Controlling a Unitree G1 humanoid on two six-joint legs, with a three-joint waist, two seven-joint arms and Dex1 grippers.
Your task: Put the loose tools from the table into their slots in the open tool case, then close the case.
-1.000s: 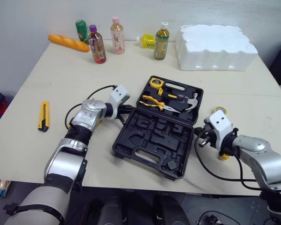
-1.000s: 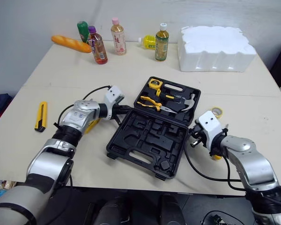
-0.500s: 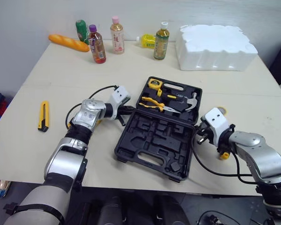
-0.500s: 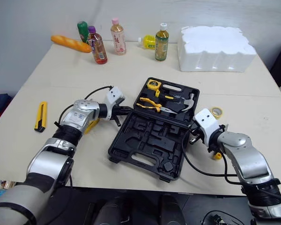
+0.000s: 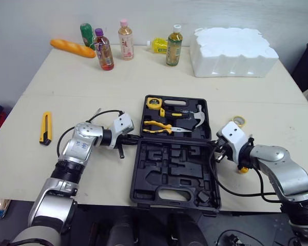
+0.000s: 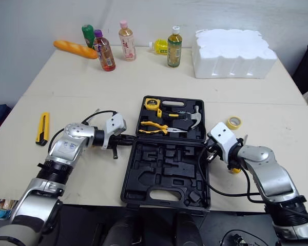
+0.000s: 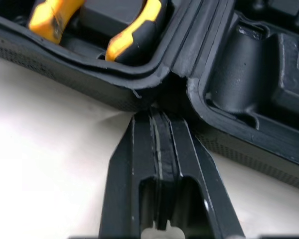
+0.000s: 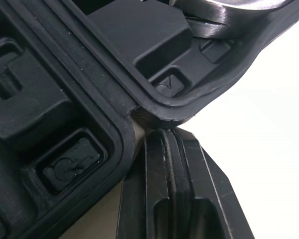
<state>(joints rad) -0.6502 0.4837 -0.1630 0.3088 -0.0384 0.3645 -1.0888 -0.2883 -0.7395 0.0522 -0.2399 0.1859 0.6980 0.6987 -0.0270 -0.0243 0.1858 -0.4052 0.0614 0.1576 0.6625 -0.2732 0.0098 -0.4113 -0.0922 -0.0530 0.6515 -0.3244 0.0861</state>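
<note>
The tool case (image 5: 174, 166) lay open and flat on the table (image 5: 66, 87), close to the middle of its front edge, with its handle toward that edge. The half farther from the front edge held a tape measure (image 5: 154, 102), yellow-handled pliers (image 5: 161, 126) and a hammer (image 5: 192, 117). The moulded slots of the nearer half were empty.

The left gripper (image 7: 157, 117) was clenched, its two fingers pressed flat together with nothing between them. Its tip sat at the hinge notch on the left side of the case. The right gripper (image 8: 172, 134) was likewise clenched on nothing, its tip at the hinge notch on the right side.

A yellow utility knife (image 5: 44, 127) lay loose near the left edge of the table, well apart from the case. A roll of yellow tape (image 5: 239, 120) lay toward the right edge, just beyond the right gripper. A small yellow item (image 5: 244, 169) beside the right wrist could not be identified.

Along the far edge stood four bottles (image 5: 125, 40), a bread roll (image 5: 72, 47) and a white foam block (image 5: 231, 45).
</note>
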